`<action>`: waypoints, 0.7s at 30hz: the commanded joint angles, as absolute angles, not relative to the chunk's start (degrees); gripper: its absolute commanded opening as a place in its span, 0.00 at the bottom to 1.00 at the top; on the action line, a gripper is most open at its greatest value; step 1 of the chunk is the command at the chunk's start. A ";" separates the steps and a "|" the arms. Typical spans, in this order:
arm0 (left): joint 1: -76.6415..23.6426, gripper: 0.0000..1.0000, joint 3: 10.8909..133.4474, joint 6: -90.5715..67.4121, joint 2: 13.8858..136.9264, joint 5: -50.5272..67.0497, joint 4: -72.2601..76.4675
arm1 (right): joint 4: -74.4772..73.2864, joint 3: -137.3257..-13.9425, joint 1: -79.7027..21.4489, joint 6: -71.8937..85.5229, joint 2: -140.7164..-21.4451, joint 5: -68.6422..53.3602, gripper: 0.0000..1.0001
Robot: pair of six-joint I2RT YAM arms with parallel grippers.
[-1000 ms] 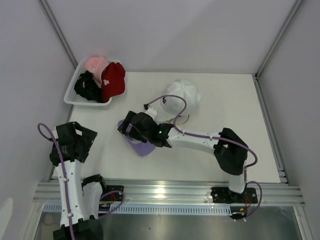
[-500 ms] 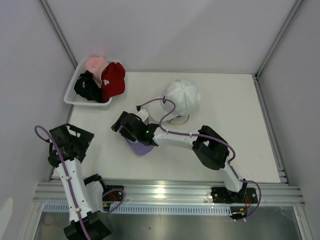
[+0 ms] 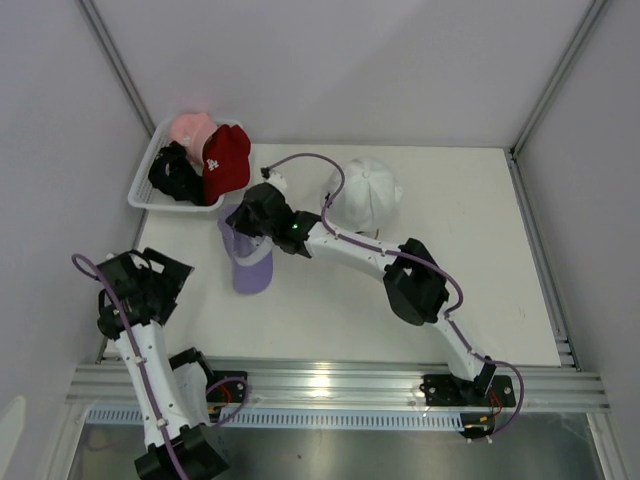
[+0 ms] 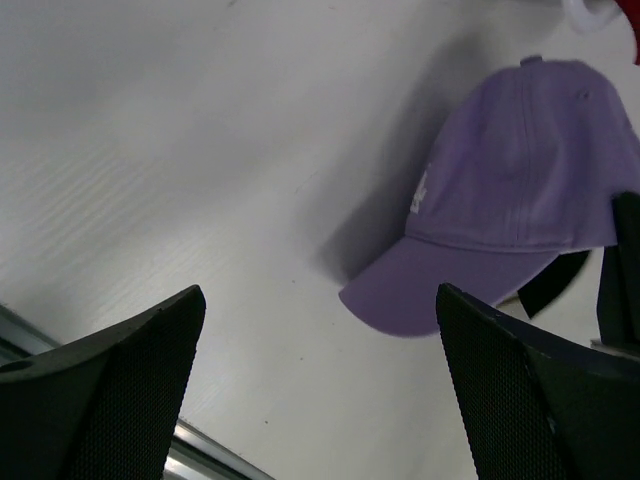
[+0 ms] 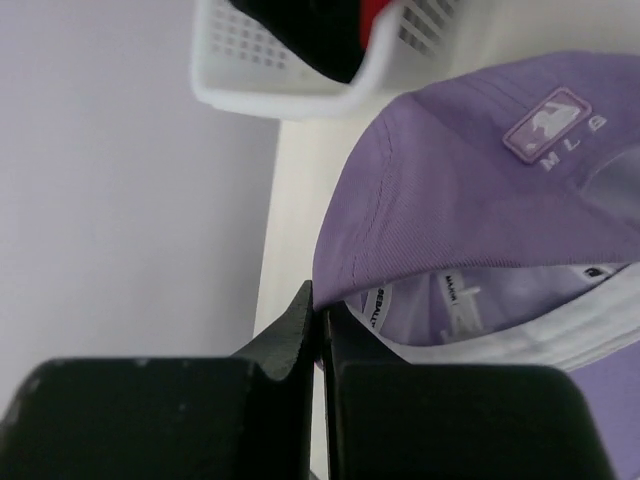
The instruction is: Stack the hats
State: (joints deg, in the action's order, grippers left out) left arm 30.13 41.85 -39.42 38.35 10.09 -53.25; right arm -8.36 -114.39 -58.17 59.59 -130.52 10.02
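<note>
My right gripper (image 3: pixel 242 224) is shut on the rim of the lavender hat (image 3: pixel 250 265), which hangs from it with the brim toward the near edge. In the right wrist view the shut fingertips (image 5: pixel 320 318) pinch the lavender hat (image 5: pixel 470 190) at its sweatband edge. A white hat (image 3: pixel 366 192) sits at the back centre, behind my right forearm. Red (image 3: pixel 226 160), black (image 3: pixel 172 175) and pink (image 3: pixel 190 128) hats lie in the basket. My left gripper (image 3: pixel 140 292) stands open at the left edge, apart from the lavender hat (image 4: pixel 520 190), nothing between its fingers (image 4: pixel 110 390).
The white mesh basket (image 3: pixel 142 190) stands at the back left corner, close to the held hat; its wall (image 5: pixel 300 85) shows just beyond the hat in the right wrist view. Grey walls enclose the table on three sides. A metal rail (image 3: pixel 330 385) runs along the near edge.
My right gripper has shut on the lavender hat's rim and carried it back and left toward the basket. The left arm has shifted only slightly.
</note>
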 commanded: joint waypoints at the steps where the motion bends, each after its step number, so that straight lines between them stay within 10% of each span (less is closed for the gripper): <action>1: 32.34 0.99 40.44 -38.76 37.09 21.66 -49.49 | 2.76 -115.59 -59.06 49.34 -125.87 4.67 0.00; 21: 37.27 0.99 32.08 -73.37 37.97 58.97 -14.25 | 30.40 -101.97 -53.62 30.75 -107.94 -12.48 0.00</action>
